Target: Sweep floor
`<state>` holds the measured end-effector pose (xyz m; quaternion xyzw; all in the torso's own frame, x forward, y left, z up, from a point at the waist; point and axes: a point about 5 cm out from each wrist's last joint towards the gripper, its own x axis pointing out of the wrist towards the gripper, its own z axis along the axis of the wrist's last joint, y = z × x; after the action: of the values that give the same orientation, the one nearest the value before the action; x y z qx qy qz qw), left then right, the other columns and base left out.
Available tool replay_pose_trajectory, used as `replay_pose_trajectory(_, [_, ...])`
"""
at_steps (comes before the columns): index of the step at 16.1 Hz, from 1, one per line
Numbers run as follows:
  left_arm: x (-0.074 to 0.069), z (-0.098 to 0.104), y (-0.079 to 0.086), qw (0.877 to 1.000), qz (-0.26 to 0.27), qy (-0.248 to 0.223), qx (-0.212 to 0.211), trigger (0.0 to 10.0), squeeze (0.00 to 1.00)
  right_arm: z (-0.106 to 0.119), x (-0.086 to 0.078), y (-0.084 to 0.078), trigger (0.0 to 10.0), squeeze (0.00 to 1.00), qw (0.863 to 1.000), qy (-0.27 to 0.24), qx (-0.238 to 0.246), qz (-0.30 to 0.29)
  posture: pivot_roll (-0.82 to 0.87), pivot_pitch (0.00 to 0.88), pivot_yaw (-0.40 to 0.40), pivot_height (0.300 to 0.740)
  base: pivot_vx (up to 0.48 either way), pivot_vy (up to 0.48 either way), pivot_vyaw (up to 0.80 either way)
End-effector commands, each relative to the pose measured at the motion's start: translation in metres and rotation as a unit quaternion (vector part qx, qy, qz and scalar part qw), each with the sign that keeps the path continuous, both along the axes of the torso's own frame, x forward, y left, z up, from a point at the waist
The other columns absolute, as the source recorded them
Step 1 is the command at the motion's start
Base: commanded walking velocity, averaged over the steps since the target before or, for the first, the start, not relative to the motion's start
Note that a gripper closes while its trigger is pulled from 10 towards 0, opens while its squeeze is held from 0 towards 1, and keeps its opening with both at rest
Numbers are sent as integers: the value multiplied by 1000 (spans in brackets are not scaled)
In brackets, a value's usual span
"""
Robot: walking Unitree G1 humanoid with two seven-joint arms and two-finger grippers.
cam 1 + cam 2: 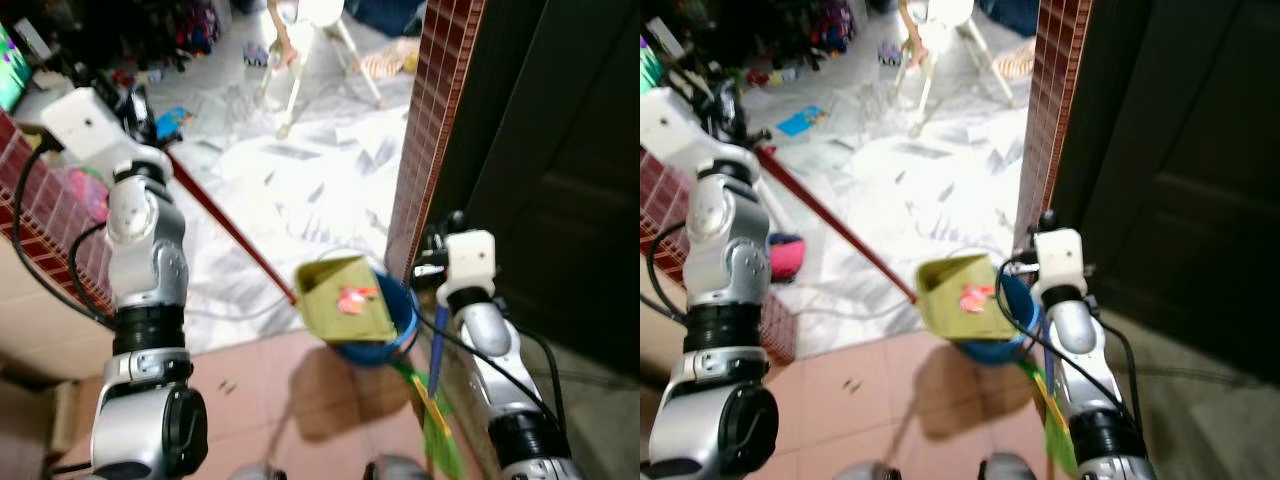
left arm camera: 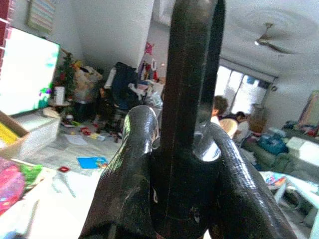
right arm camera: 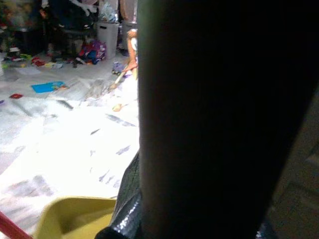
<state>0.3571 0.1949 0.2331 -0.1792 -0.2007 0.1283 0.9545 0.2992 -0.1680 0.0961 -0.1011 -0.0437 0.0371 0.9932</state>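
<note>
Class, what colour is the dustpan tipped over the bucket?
The dustpan is olive yellow, over a blue bucket; clearest in the left eye view.

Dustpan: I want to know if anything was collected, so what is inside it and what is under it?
Inside the yellow dustpan lies a red scrap. Under it is a blue bucket; the bucket's inside is covered.

White marble floor [image 1: 300, 190] — cluttered, bright — beside brick-tiled pillar [image 1: 432, 120].

The long red handle [image 1: 225, 225] of the yellow-green plastic dustpan [image 1: 347, 298] runs up behind the silver left arm [image 1: 140, 270]. The round blue plastic bucket [image 1: 398, 330] is mostly covered by that dustpan. Distant seated people [image 2: 227, 117] are blurred.
</note>
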Motion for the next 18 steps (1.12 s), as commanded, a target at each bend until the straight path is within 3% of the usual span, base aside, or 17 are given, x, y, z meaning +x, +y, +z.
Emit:
replay_pose_trajectory(1, [-2, 15, 8, 999, 21, -35, -5, 10000, 0, 10, 4, 8, 10000, 0, 1000, -22, -5, 13, -82, 0, 67, 740, 0, 0, 0])
replay_pose_trajectory(6, [-3, 17, -4, 997, 26, -47, 49, 10000, 0, 11, 5, 8, 10000, 0, 1000, -23, -7, 12, -84, 0, 64, 740, 0, 0, 0])
replay_pose_trajectory(10, [-6, 9, -37, 992, -1, -58, 112, 10000, 0, 11, 5, 9, 10000, 0, 1000, -24, -7, 14, -84, 0, 62, 740, 0, 0, 0])
replay_pose_trajectory(13, [-11, 8, -68, 984, -60, -76, 150, 10000, 0, 11, 6, 9, 10000, 0, 1000, -25, -8, 13, -85, 0, 62, 740, 0, 0, 0])
replay_pose_trajectory(14, [-15, 11, -90, 969, -114, -101, 197, 10000, 0, 11, 6, 9, 10000, 0, 1000, -25, -8, 13, -84, 0, 61, 740, 0, 0, 0])
replay_pose_trajectory(15, [-16, 11, -95, 964, -128, -106, 206, 10000, 0, 11, 6, 9, 10000, 0, 1000, -25, -9, 13, -84, 0, 61, 740, 0, 0, 0])
replay_pose_trajectory(16, [-22, 16, -117, 937, -196, -136, 256, 10000, 0, 11, 6, 10, 10000, 0, 1000, -25, -8, 13, -82, 0, 61, 740, 0, 0, 0])
replay_pose_trajectory(18, [-33, 24, -143, 892, -271, -179, 315, 10000, 0, 11, 7, 11, 10000, 0, 1000, -25, -9, 14, -77, 0, 58, 740, 0, 0, 0])
